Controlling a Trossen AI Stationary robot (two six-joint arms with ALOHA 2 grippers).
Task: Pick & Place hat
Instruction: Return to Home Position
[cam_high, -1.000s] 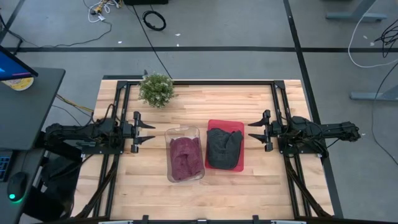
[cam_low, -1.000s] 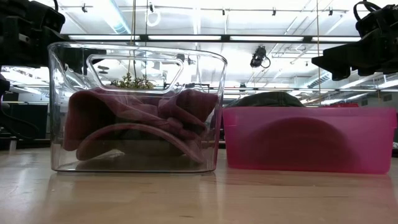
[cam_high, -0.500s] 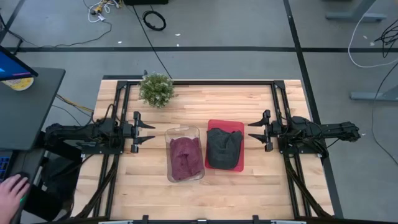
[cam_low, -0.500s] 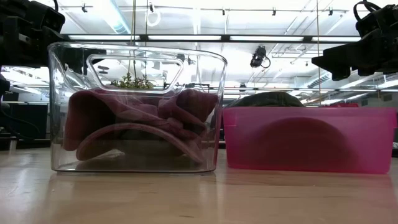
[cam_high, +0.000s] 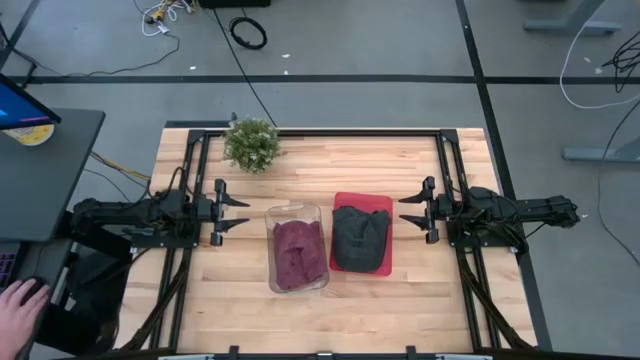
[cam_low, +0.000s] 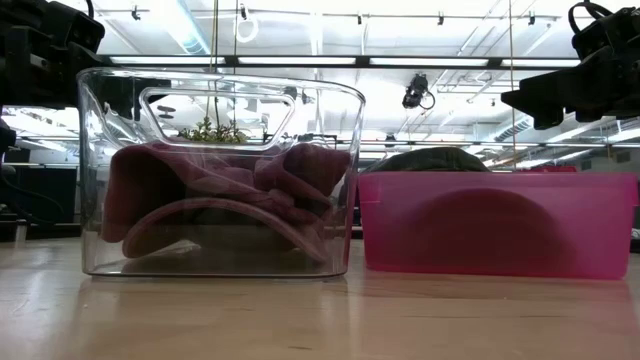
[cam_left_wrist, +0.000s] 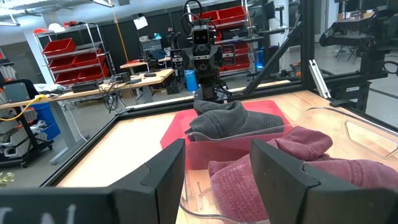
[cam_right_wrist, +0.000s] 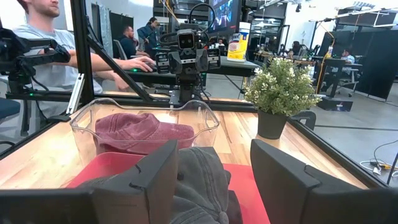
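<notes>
A maroon hat (cam_high: 297, 252) lies in a clear plastic bin (cam_high: 296, 214) at the table's middle; it also shows in the low view (cam_low: 215, 205). A dark grey hat (cam_high: 359, 236) lies in a red bin (cam_high: 385, 203) just right of it. My left gripper (cam_high: 240, 212) is open and empty, left of the clear bin. My right gripper (cam_high: 407, 213) is open and empty, right of the red bin. In the left wrist view (cam_left_wrist: 217, 177) and the right wrist view (cam_right_wrist: 214, 171) the fingers stand apart with nothing between them.
A small potted plant (cam_high: 251, 143) stands at the table's far left. Black frame rails (cam_high: 190, 160) run along the table's sides. A person's hand (cam_high: 18, 300) rests at a desk left of the table, and people sit beyond it (cam_right_wrist: 43, 43).
Both arms and both hats stay still. A person's hand has come into view at the desk left of the table.
</notes>
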